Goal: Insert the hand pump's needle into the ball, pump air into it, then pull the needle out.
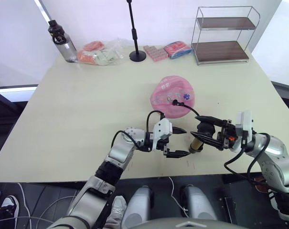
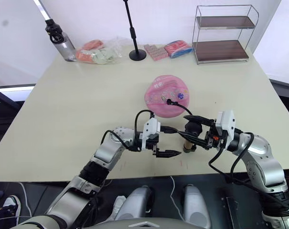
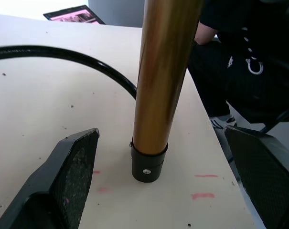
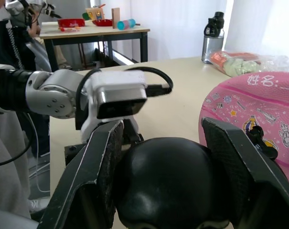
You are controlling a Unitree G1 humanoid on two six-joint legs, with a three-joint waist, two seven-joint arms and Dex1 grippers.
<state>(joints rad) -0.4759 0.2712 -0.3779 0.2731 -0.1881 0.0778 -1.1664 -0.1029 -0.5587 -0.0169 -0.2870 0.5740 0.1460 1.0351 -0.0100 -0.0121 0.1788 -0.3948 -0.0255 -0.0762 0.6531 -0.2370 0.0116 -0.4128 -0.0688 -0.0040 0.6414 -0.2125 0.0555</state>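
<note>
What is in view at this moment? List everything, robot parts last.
ball: one, pink, mid-table, hose plugged into it.
hand pump: one, bronze-gold barrel, upright near the front edge.
hose: one, black, from pump to ball.
bottle: one, grey with black cap, far left.
packets: several, pink and green, bagged, beside the bottle.
stand pole: one, black, far centre.
shelf rack: one, wire with brown shelves, far right.
left end effector: open, just left of the barrel, fingers aimed at it.
right end effector: gripping the pump's black handle.
</note>
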